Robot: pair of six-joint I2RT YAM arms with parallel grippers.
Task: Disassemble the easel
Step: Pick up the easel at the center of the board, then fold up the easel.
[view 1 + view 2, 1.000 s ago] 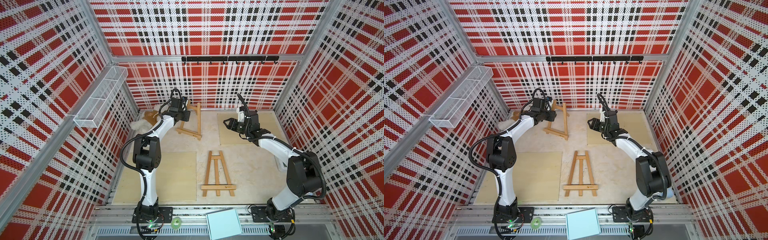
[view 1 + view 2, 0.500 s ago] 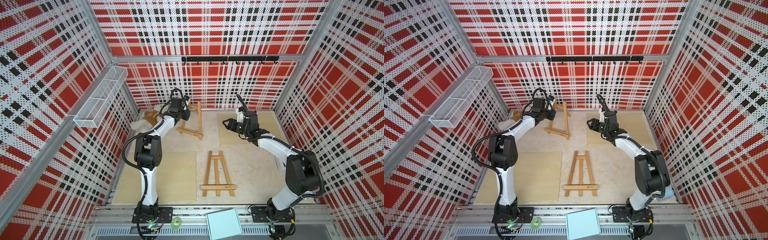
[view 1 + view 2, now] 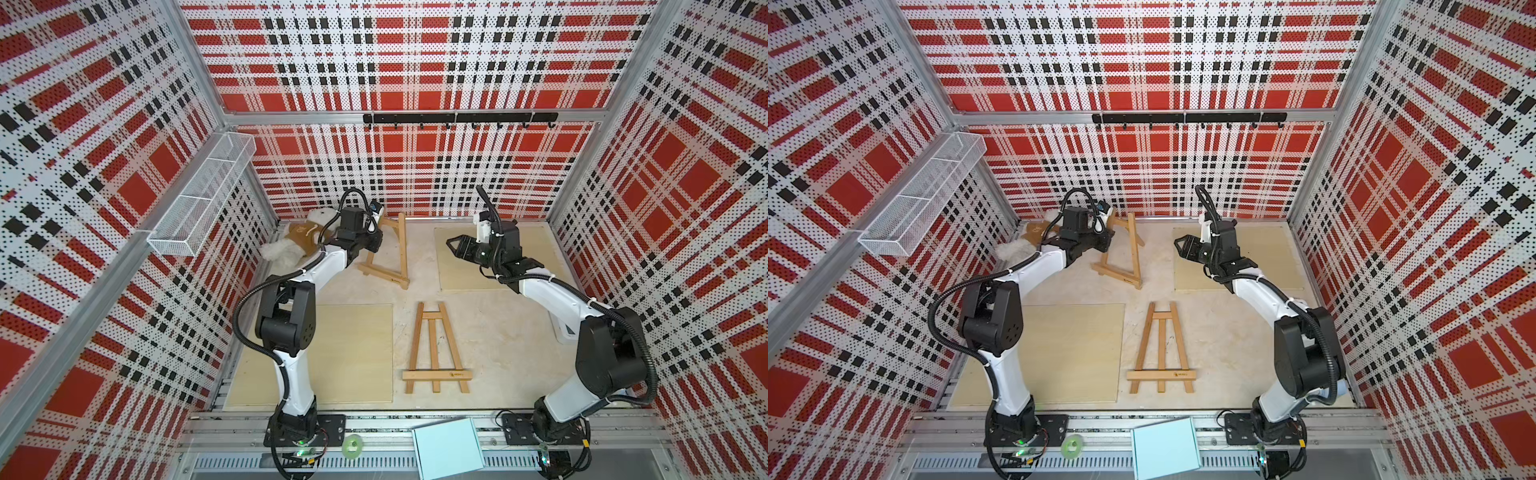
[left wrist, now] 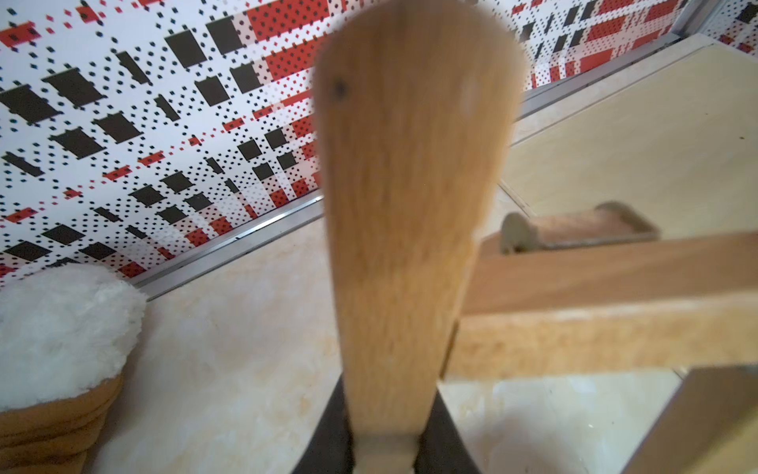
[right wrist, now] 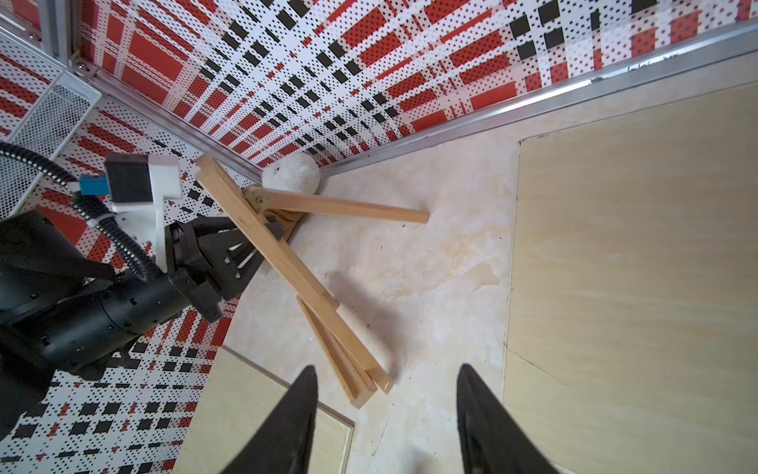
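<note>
Red, black and white plaid panels wall in a pale stone-look tabletop [image 3: 498, 332]. At the far left-centre one easel [image 3: 402, 249] stands opened out and tilted, with its rear leg spread away from the front frame. The left arm rises from its near-left base, bends at a high elbow and stretches its forearm towards the far wall. The left claw [image 5: 268, 230] is closed on the upper part of this easel's front frame. In the left wrist view a wooden slat sits pinched between the black fingers [image 4: 328, 435].

The right arm rises from the near-right base, folds at a high elbow and reaches far and leftward. The right claw [image 3: 451, 246] hovers level above the far-right board [image 3: 536, 249] and points at the standing easel. Its jaws are spread and hold nothing.

A second easel [image 3: 434, 349] lies flat in the near centre, just right of the near-left board [image 3: 353, 353]. A plush toy [image 3: 291, 245] lies in the far-left corner behind the left arm's wrist.
</note>
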